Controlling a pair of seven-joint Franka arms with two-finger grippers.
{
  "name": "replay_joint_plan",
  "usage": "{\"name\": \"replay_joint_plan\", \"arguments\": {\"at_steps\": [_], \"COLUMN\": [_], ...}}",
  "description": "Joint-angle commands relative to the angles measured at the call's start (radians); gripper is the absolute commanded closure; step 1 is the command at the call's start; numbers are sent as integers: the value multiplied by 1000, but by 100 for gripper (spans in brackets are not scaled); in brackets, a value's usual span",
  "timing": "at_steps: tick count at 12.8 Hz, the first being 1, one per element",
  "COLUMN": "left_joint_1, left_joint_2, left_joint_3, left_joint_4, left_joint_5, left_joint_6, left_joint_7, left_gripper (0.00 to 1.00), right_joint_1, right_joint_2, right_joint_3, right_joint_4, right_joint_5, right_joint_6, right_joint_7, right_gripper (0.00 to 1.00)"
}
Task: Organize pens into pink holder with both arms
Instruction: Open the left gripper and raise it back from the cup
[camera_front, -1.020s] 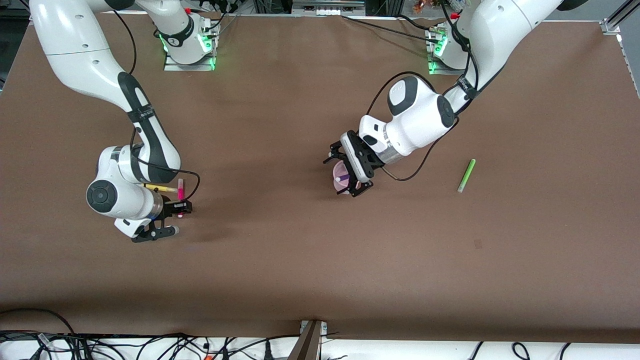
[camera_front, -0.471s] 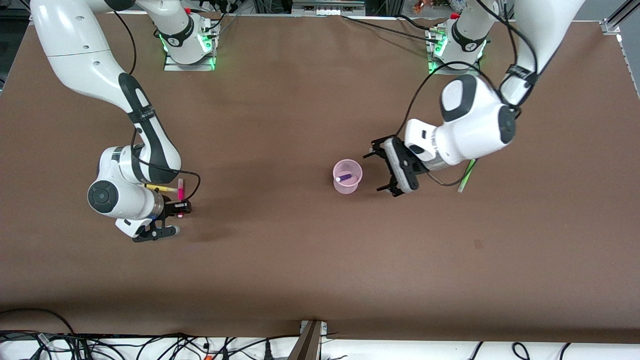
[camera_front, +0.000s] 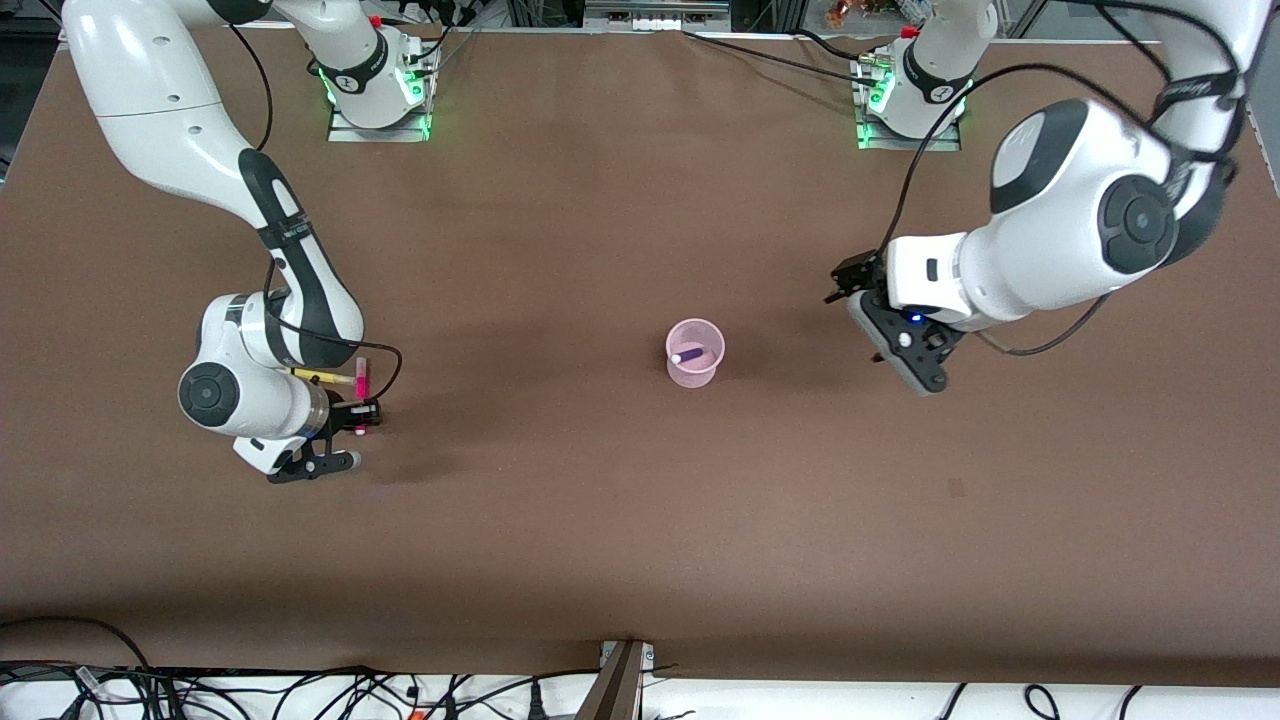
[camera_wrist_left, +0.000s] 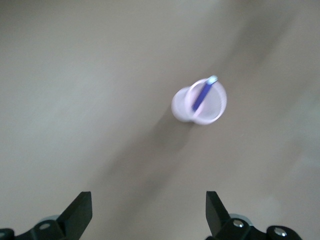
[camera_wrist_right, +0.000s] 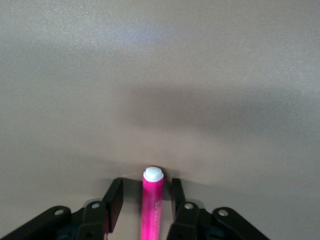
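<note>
A: Start at the right arm's end of the table. Status of the right gripper (camera_front: 352, 418)?

B: It sits low at the table. The right wrist view shows its two fingers (camera_wrist_right: 114, 199) set either side of the magenta pen (camera_wrist_right: 152, 202), with a narrow gap visible on each side. Jaws about half open around the barrel, not yet pressed against it. The pen's white tip points away from the wrist.

A: And in the front view?

B: The magenta pen (camera_front: 361, 378) shows just above the gripper, partly covered by the wrist. The yellow pen (camera_front: 322, 377) lies beside it, toward the right arm's end, its one end under the arm. Whether the two pens touch, I cannot tell.

A: The holder?

B: The pink holder (camera_front: 695, 353) stands upright near the middle of the table, well apart from both grippers. The purple pen (camera_front: 690, 353) is inside it, leaning, pale tip at the rim. The left wrist view confirms this: holder (camera_wrist_left: 200, 102) upright, purple pen (camera_wrist_left: 202, 94) slanted across its mouth.

A: The left gripper?

B: The left gripper (camera_front: 893, 345) hangs in the air over bare table (camera_front: 640, 520) toward the left arm's end, clear of the holder. Its fingertips (camera_wrist_left: 77, 212) stand wide apart in the left wrist view, with nothing between them. Jaws open, empty.

A: The green pen?

B: Not visible in any view.
</note>
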Motion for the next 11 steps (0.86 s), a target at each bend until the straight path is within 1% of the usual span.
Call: {"name": "replay_joint_plan", "arguments": {"at_steps": [1, 2, 3, 4, 5, 6, 7, 8, 10, 11], "left_joint_1": [-41, -119, -241, -305, -320, -325, -357, -401, -411, -411], "left_joint_2": [-78, -123, -180, -218, -258, -293, -327, -364, -413, -436], "left_joint_3": [81, 208, 377, 491, 556, 600, 660, 730, 777, 780], "left_joint_4": [37, 36, 29, 16, -1, -23, -35, -67, -96, -96], "left_joint_5": [94, 82, 80, 57, 8, -9, -11, -11, -12, -9], "left_joint_6": [-113, -122, -124, -124, -124, -121, -121, -121, -115, -115], "left_joint_7": [-129, -126, -129, -131, -134, -137, -149, -184, -301, -347], "left_gripper": [0, 0, 0, 0, 0, 0, 0, 0, 0, 0], "right_joint_1": [-11, -11, -11, -11, -11, -11, -11, -11, -11, -8], "right_joint_2": [2, 2, 2, 2, 2, 2, 2, -1, -4, -10], "right_joint_3": [10, 10, 10, 10, 10, 10, 10, 10, 10, 10], "right_joint_4": [-9, -9, -9, -9, -9, -9, -9, -9, -8, -6], "right_joint_5": [-5, -5, -5, -5, -5, -5, -6, -6, -8, -8], "right_joint_6": [9, 8, 8, 8, 8, 8, 5, 2, -3, -3], "right_joint_7": [-10, -10, -10, -10, -10, -12, -16, -30, -35, -38], "right_gripper": [62, 62, 62, 62, 62, 68, 85, 100, 100, 100]}}
